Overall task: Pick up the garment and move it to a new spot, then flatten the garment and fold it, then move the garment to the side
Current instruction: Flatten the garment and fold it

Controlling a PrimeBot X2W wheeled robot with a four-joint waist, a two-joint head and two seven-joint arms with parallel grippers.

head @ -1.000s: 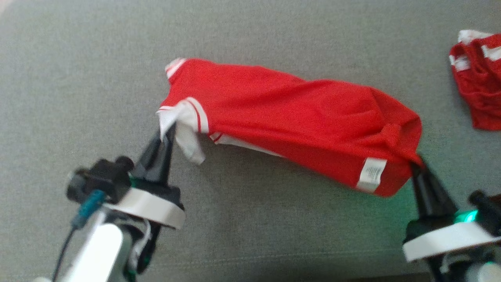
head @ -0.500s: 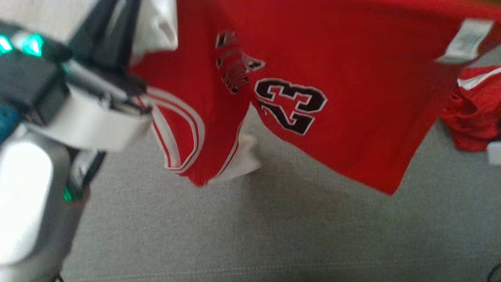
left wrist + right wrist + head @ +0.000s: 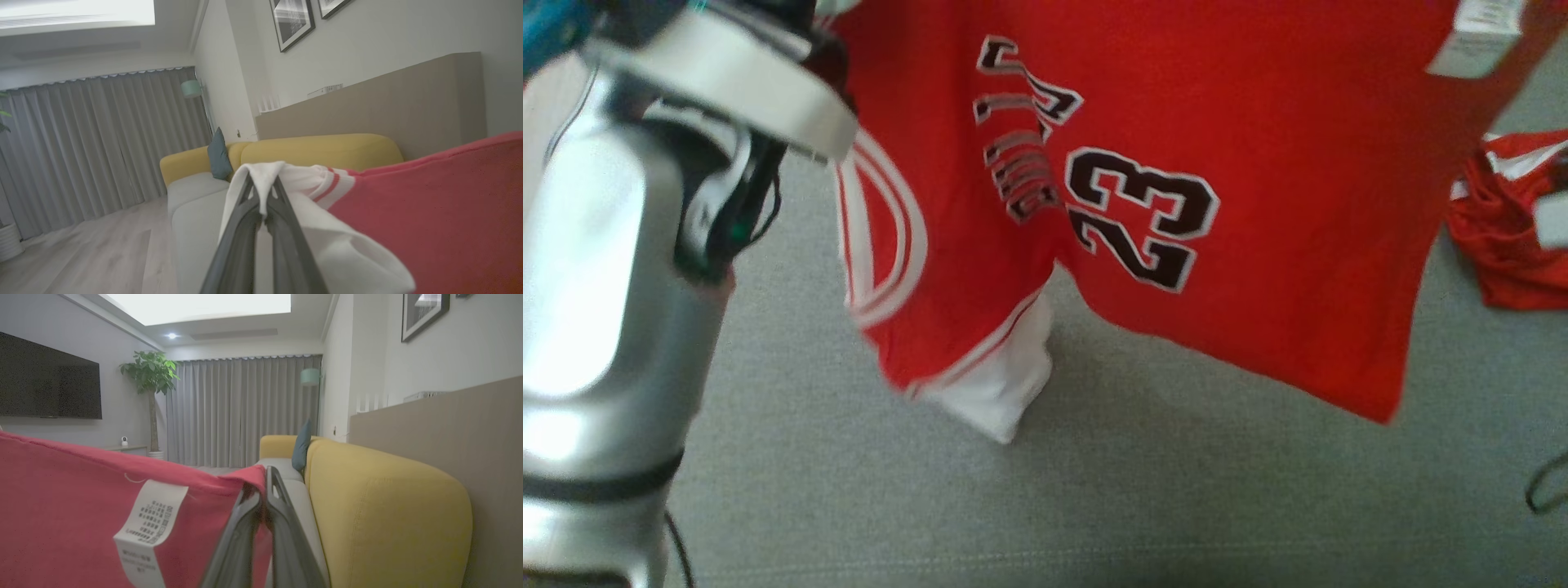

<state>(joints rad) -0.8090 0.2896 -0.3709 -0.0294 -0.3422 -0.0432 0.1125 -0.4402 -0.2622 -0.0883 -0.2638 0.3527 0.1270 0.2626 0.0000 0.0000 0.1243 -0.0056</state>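
A red jersey (image 3: 1160, 163) hangs stretched between two grippers above a grey seat (image 3: 1094, 506). The head view gives its face: a black number 23, black lettering beside it and a white-striped armhole, with a white panel drooping lowest. The silver left forearm (image 3: 596, 286) stands at that view's left. A second red garment (image 3: 1511, 237) lies crumpled on the seat to the right, right beside the jersey's edge in the head view.

The wrist views give the grips themselves. The left gripper (image 3: 262, 181) has its dark fingers pressed together on a white fold of the jersey, next to two red stripes. The right gripper (image 3: 261, 490) pinches a red edge just beside a white care label (image 3: 149, 522); the head view catches that label at its top right corner.

Both wrist views take in the room beyond: a yellow sofa back (image 3: 384, 514), a blue cushion (image 3: 301, 451) and grey curtains (image 3: 245, 408). The right wrist view adds a wall-mounted television (image 3: 49, 384) and a potted tree (image 3: 152, 396); the left wrist view adds framed pictures (image 3: 292, 22) on the wall.
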